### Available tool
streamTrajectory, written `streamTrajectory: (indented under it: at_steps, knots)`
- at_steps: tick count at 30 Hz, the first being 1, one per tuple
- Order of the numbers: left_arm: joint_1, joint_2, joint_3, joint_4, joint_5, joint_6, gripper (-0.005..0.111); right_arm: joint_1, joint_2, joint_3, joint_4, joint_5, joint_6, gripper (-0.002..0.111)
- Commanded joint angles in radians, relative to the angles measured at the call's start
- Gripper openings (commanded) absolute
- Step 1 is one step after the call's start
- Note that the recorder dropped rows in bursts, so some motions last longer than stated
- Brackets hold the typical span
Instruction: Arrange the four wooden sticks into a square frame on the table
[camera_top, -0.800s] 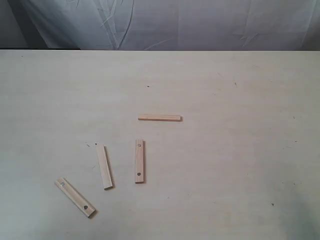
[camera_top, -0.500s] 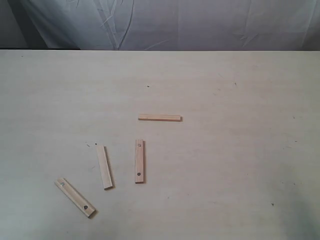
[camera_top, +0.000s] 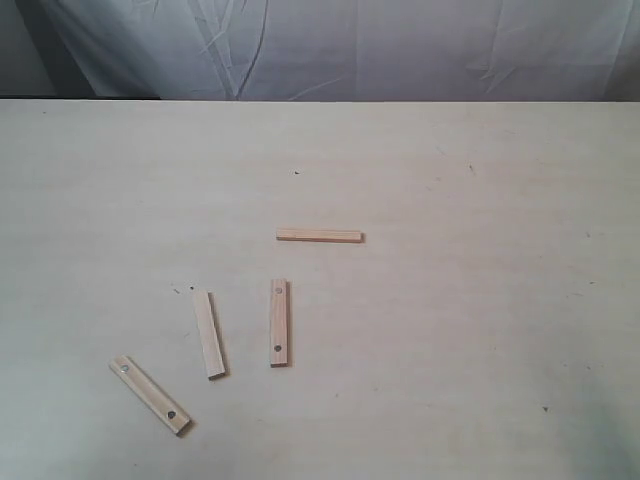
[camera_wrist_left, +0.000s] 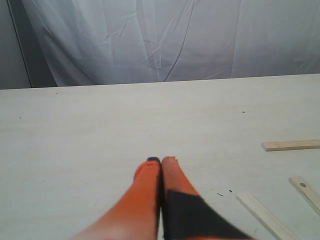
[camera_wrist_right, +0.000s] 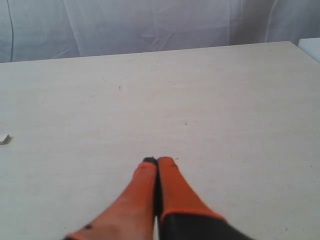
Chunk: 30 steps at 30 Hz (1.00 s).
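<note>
— What do we see?
— A wide pale beige table (camera_top: 480, 330) with tiny dark specks. A crinkly white cloth (camera_top: 350, 50) hangs behind it.
— And our sticks?
— One flat pale wooden stick (camera_top: 320, 236) lies sideways. In front of it, toward its left, lie a holed stick (camera_top: 279, 322), a plain stick (camera_top: 209, 334) and a slanted holed stick (camera_top: 150, 394), all apart.
— Our grippers?
— The orange left gripper (camera_wrist_left: 161, 160) and the orange right gripper (camera_wrist_right: 157, 161) are both pressed together.
</note>
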Motion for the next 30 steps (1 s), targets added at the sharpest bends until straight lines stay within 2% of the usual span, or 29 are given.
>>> streamTrajectory:
  at_steps: [1,12,22,30]
  knots:
    - [-0.006,-0.004,0.005,-0.007,-0.012,0.0,0.0,-0.005,-0.006,0.003,0.001,-0.011,-0.005,0.0]
    - [-0.006,-0.004,0.005,-0.007,-0.012,0.0,0.0,-0.005,-0.006,0.003,0.001,-0.045,-0.005,0.0]
    - [-0.006,-0.004,0.005,-0.007,-0.012,0.0,0.0,-0.005,-0.006,0.003,0.001,-0.493,-0.005,0.0]
    - [-0.006,-0.004,0.005,-0.007,-0.012,0.0,0.0,-0.005,-0.006,0.003,0.001,-0.626,-0.005,0.0]
